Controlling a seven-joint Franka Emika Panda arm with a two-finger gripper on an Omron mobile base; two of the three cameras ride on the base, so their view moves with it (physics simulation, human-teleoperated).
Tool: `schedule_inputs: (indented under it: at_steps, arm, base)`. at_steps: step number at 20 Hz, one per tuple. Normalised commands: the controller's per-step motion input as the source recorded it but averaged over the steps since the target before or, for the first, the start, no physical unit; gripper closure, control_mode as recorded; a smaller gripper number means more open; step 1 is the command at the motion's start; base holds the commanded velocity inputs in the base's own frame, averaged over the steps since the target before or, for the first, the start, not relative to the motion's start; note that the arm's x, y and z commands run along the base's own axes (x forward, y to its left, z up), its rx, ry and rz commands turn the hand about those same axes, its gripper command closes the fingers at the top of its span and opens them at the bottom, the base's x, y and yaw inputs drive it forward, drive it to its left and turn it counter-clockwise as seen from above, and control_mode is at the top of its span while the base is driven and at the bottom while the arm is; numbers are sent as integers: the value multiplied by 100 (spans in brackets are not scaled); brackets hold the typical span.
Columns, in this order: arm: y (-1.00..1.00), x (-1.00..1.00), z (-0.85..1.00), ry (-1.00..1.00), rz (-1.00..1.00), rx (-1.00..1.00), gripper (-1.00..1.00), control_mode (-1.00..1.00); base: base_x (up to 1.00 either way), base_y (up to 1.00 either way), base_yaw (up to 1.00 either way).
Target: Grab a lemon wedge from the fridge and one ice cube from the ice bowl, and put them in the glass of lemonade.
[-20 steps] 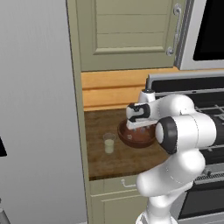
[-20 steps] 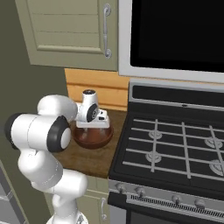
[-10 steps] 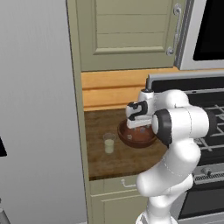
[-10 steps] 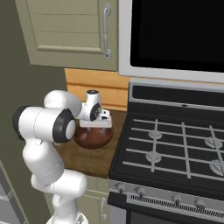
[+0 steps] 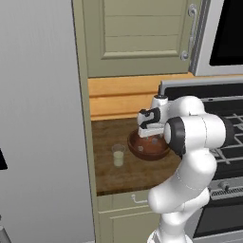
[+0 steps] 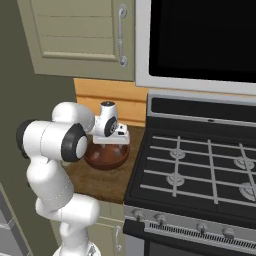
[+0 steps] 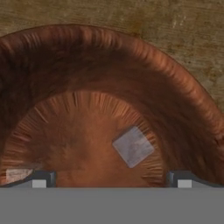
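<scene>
The reddish-brown ice bowl [image 5: 135, 148] [image 6: 106, 159] [image 7: 131, 87] sits on the wooden counter beside the stove. My gripper [image 5: 150, 136] [image 6: 107, 147] [image 7: 111, 180] points down into it, open, with nothing between its fingers. One ice cube [image 7: 133, 146] lies on the bowl's floor between the fingertips [image 7: 41, 179], nearer the right one. Another ice cube [image 7: 17, 174] lies by the left fingertip. The glass of lemonade [image 5: 118, 155] stands on the counter left of the bowl. The grey fridge [image 5: 38, 118] fills the left side. The lemon wedge is out of view.
A black gas stove [image 6: 200, 170] [image 5: 223, 118] borders the counter on the right, with a microwave [image 6: 200, 40] above it. Beige wall cabinets [image 5: 137, 33] hang over the counter. The wooden counter [image 5: 109, 175] has bare room in front of the bowl and glass.
The arm's elbow has shifted slightly upward and toward the bowl. The hand has stayed over the bowl, shifting only slightly. The jaws remain open.
</scene>
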Motion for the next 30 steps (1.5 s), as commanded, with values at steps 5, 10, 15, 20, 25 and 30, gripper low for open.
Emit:
schedule_inputs:
  at_steps: [5,10,15,20,25,30]
  arm:
    - [0,13,0,0,0,0,-100,-100]
    - [4,14,-9,0,-1,0,-100,-100]
    - [14,10,-27,1,-4,-2,-100,-100]
    - [1,5,-13,0,-2,0,-100,-100]
    - [0,-7,-2,0,1,0,-100,-100]
    - [7,-35,0,-1,4,0,-100,-100]
  base:
    - [0,0,0]
    - [0,0,0]
    - [0,0,0]
    - [0,0,0]
    - [0,0,0]
    - [0,0,0]
